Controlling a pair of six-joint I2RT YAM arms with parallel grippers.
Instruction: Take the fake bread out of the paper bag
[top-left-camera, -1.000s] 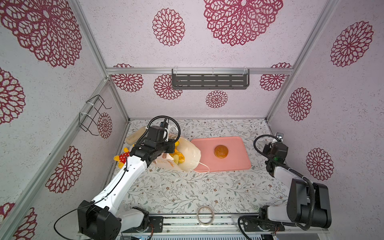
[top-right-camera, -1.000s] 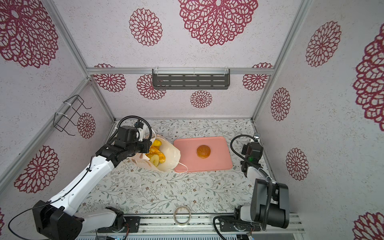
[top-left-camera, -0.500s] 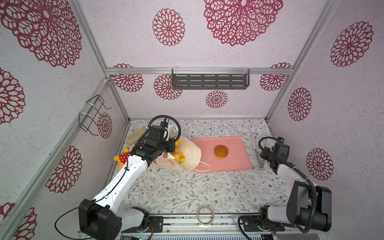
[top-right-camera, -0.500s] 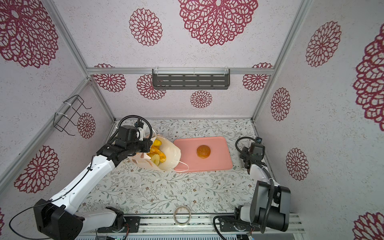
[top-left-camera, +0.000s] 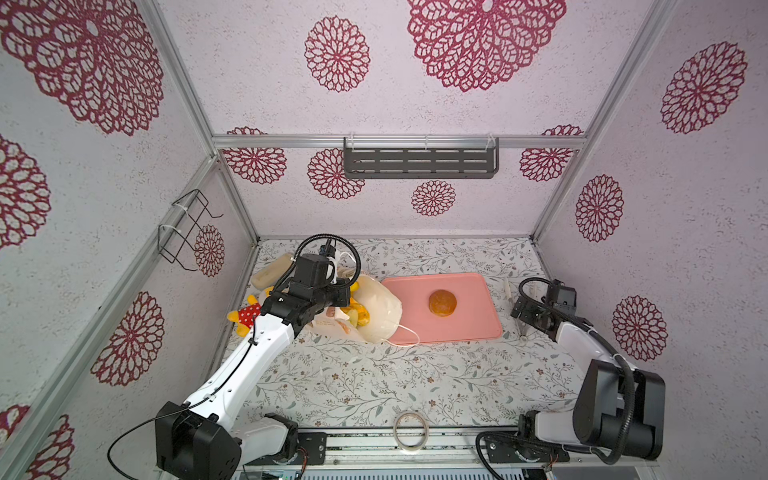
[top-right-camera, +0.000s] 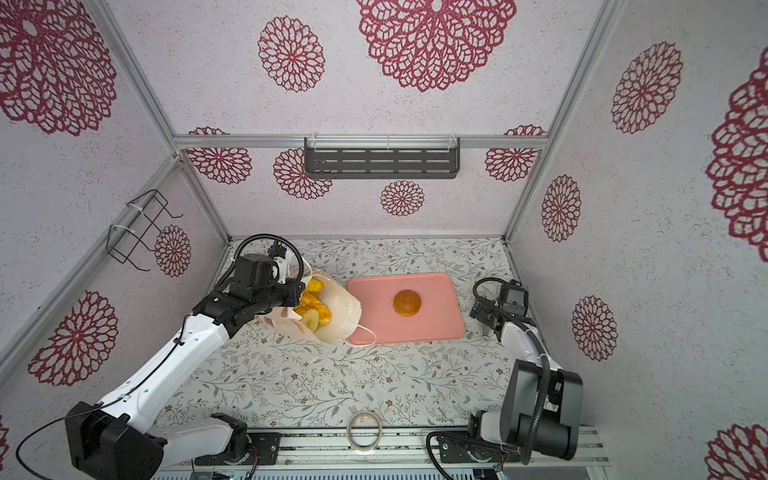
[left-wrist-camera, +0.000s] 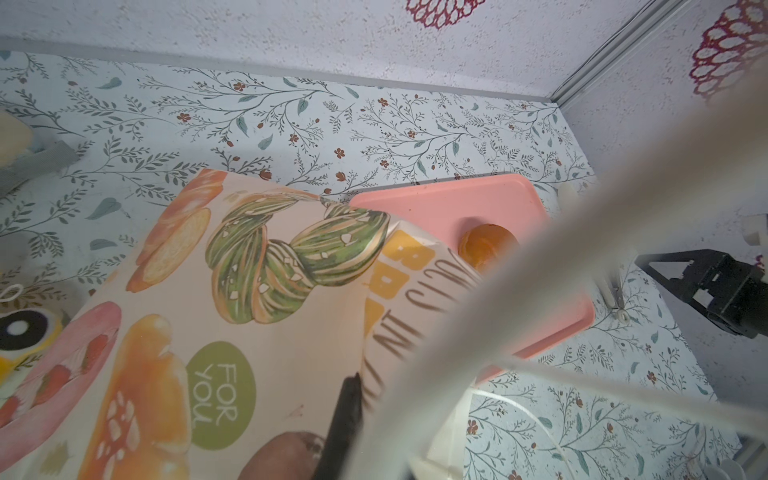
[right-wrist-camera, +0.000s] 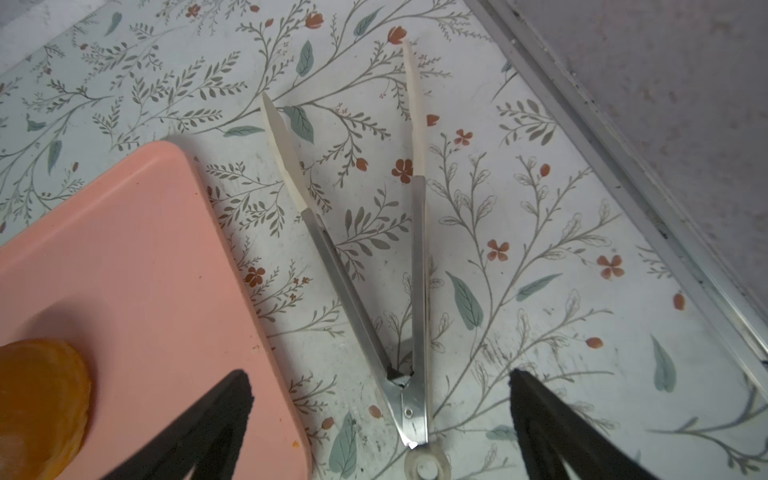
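Observation:
The paper bag (top-left-camera: 380, 305) (top-right-camera: 343, 309) leans open-mouthed against the pink tray's left end, its printed side filling the left wrist view (left-wrist-camera: 257, 316). Yellow fake bread (top-left-camera: 358, 314) (top-right-camera: 314, 309) shows inside its mouth. My left gripper (top-left-camera: 343, 291) (top-right-camera: 296, 293) is shut on the bag's rim; one dark finger (left-wrist-camera: 345, 415) lies against the paper. A round brown bun (top-left-camera: 442, 302) (top-right-camera: 407, 302) (right-wrist-camera: 41, 395) sits on the tray (top-left-camera: 478, 316) (right-wrist-camera: 145, 257). My right gripper (top-left-camera: 521, 309) (top-right-camera: 482, 311) (right-wrist-camera: 378, 374) stands open over metal tongs (right-wrist-camera: 415, 249) on the table.
A yellow plush toy (top-left-camera: 245, 318) and a pale beige block (top-left-camera: 272, 272) lie behind the left arm near the left wall. A tape roll (top-left-camera: 410, 430) sits at the front edge. The right wall rail (right-wrist-camera: 623, 166) runs close beside the tongs.
My right gripper has opened and let go of the tongs, which now lie on the table right of the tray. The left arm and the bag have not moved.

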